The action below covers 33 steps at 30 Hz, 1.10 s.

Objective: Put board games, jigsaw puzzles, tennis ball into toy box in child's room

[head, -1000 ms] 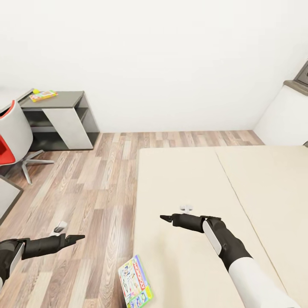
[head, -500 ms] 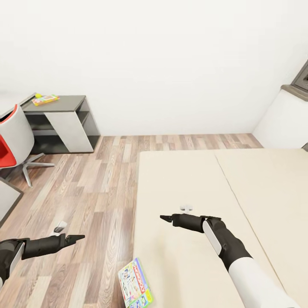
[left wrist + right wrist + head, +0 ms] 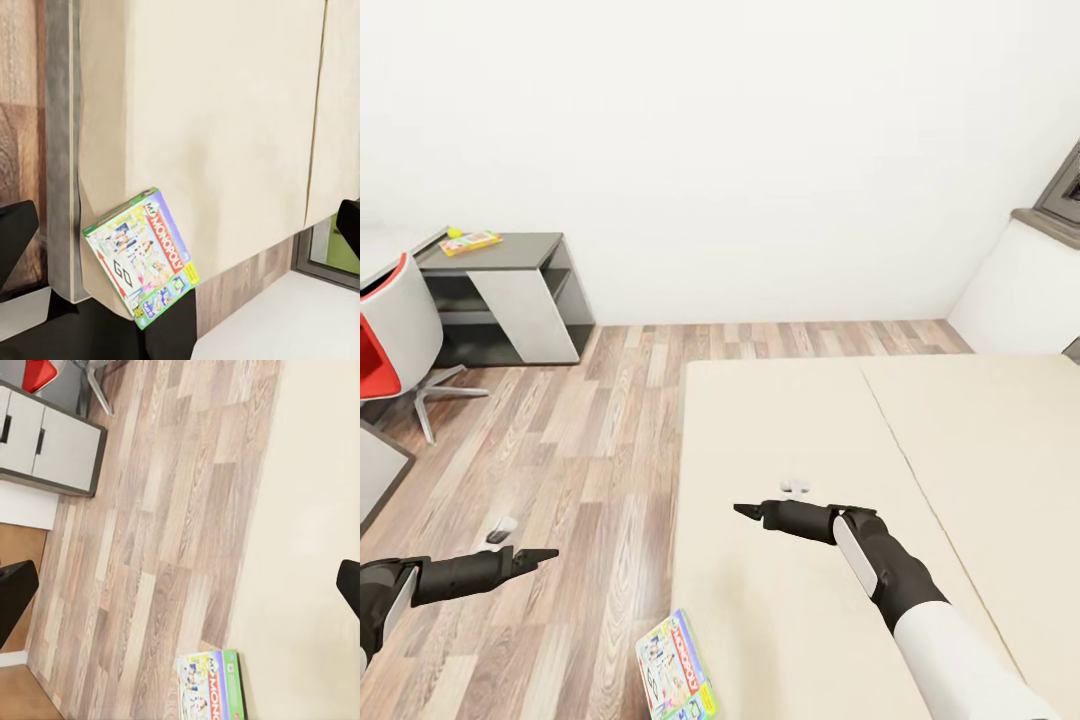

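Right gripper (image 3: 746,510): held out over the near part of the bed, nothing between its fingers; in the right wrist view the two dark fingertips (image 3: 15,596) stand at opposite edges, spread wide.
Left gripper (image 3: 545,553): held out over the wood-plank floor (image 3: 590,470), left of the bed; fingertips (image 3: 15,232) likewise far apart in the left wrist view, empty.
Board game (image 3: 677,668): a white-green box with red lettering, lying flat on the near left corner of the bed, its edge overhanging the mattress side; between the two grippers and nearer than both, touched by neither.
Bed (image 3: 920,440): cream mattress split by a seam, right half of the scene.
Low dark cabinet (image 3: 510,300): far left against the white wall; a flat colourful item (image 3: 470,241) and a small yellow-green object beside it lie on top, too small to identify.
Chair (image 3: 390,340): grey and red, left edge.
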### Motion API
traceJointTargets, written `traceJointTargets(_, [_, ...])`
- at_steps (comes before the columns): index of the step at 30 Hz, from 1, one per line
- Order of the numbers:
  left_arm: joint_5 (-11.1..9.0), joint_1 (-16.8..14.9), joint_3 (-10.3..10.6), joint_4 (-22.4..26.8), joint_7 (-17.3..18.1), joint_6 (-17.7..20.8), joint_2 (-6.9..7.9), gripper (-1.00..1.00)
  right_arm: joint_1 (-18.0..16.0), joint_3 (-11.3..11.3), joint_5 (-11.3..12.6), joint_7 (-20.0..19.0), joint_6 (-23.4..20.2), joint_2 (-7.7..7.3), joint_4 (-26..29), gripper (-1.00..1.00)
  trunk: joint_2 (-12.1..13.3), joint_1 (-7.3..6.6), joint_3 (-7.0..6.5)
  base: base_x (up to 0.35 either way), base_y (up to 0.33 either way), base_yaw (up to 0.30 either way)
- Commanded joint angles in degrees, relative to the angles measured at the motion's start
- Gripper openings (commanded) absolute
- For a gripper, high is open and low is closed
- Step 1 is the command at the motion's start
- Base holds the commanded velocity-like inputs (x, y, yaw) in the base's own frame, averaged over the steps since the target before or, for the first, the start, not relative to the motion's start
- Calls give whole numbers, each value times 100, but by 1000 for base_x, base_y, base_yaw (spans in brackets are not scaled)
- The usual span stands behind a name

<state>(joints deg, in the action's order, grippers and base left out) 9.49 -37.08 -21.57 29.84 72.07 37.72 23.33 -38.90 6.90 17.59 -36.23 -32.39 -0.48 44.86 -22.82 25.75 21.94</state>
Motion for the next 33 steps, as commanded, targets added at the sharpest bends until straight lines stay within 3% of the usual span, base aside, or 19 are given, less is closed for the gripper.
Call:
traceJointTargets(1, [61,-7,-37,4,46,60,-7,100,-4,13,42,11,-40,-5,5,100,-10,3,0,0,0,0])
traceJointTargets(19, [69,-4,-38,4,-27,60,-10,100,-4,13,40,24,-38,-9,-31,100,-10,3,-170,0,0,0])
traceJointTargets(33, [62,-10,-40,4,-834,60,-22,100,-4,14,49,167,131,-6,-39,100,-10,3,-303,0,0,0])
